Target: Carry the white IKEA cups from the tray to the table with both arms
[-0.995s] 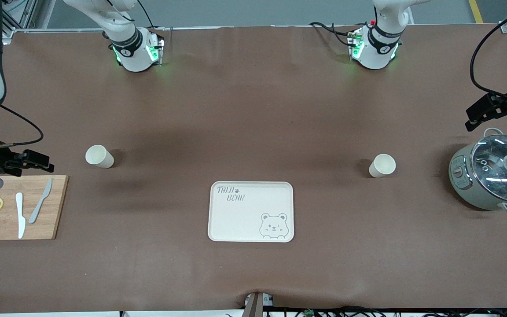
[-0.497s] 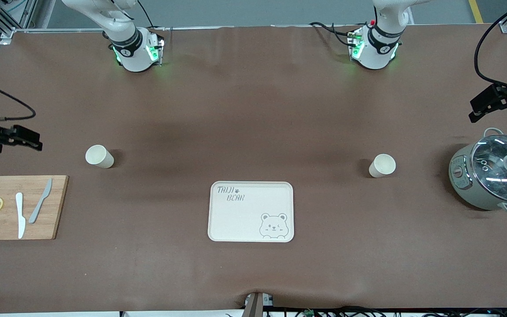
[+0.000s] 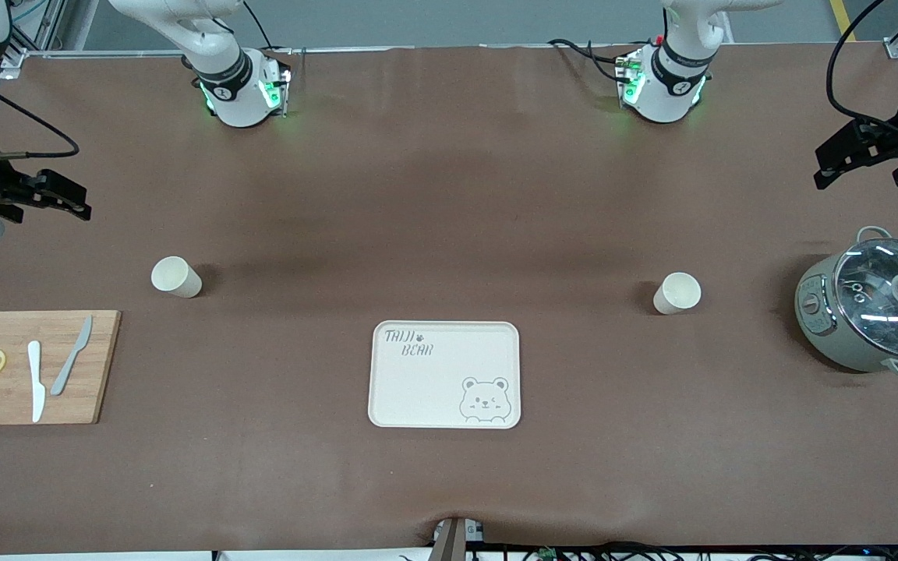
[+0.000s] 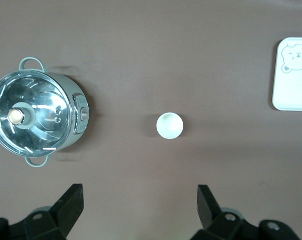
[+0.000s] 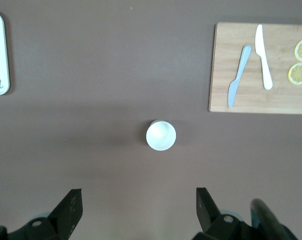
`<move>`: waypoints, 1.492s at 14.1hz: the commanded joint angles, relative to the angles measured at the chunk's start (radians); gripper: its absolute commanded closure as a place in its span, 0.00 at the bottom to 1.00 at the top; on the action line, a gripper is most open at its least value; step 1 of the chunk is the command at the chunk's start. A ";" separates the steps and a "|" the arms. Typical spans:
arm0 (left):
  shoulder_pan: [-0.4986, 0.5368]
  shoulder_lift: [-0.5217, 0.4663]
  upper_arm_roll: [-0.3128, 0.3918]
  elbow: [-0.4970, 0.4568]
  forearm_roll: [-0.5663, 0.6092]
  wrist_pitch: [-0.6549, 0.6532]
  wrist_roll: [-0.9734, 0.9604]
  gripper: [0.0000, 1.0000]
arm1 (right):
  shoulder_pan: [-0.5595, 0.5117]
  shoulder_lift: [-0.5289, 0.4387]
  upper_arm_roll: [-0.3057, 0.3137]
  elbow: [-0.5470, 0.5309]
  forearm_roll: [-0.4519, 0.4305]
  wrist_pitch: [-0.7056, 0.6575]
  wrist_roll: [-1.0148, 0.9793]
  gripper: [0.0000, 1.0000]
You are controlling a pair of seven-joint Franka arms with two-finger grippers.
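Two white IKEA cups stand upright on the brown table. One cup (image 3: 176, 276) is toward the right arm's end and also shows in the right wrist view (image 5: 161, 135). The other cup (image 3: 677, 293) is toward the left arm's end and also shows in the left wrist view (image 4: 170, 125). My right gripper (image 3: 75, 201) hangs open and empty, high over the table at its end; its jaws show wide apart in its wrist view (image 5: 139, 202). My left gripper (image 3: 827, 167) hangs open and empty, high over the table by the pot (image 4: 139, 200).
A bear-printed tray (image 3: 444, 374) lies mid-table, nearer the front camera than both cups. A wooden board (image 3: 32, 366) with two knives and lemon slices lies at the right arm's end. A grey-green pot with glass lid (image 3: 874, 312) stands at the left arm's end.
Both grippers have moved toward the robots' bases. The right one has left the spot over the board's corner, and the left one has drawn farther from the pot. The cups have not moved.
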 commanded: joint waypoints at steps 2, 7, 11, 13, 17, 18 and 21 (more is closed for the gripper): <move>-0.032 -0.070 0.024 -0.073 -0.025 -0.001 -0.001 0.00 | -0.007 -0.025 0.009 0.055 0.024 -0.051 0.004 0.00; -0.032 -0.063 0.018 -0.072 -0.031 0.000 0.012 0.00 | 0.002 -0.029 0.017 0.075 0.022 -0.058 0.019 0.00; -0.028 -0.064 0.020 -0.064 -0.031 -0.020 0.015 0.00 | -0.001 -0.026 0.013 0.077 0.024 -0.066 0.126 0.00; -0.028 -0.061 0.020 -0.063 -0.033 -0.020 0.012 0.00 | 0.002 -0.026 0.015 0.077 0.016 -0.065 0.134 0.00; -0.029 -0.051 0.021 -0.053 -0.031 -0.020 0.007 0.00 | -0.002 -0.023 0.012 0.078 0.016 -0.063 0.131 0.00; -0.028 -0.051 0.021 -0.044 -0.031 -0.020 0.004 0.00 | -0.002 -0.022 0.012 0.078 0.016 -0.061 0.131 0.00; -0.025 -0.051 0.024 -0.029 -0.031 -0.021 0.012 0.00 | -0.004 -0.022 0.012 0.078 0.015 -0.060 0.127 0.00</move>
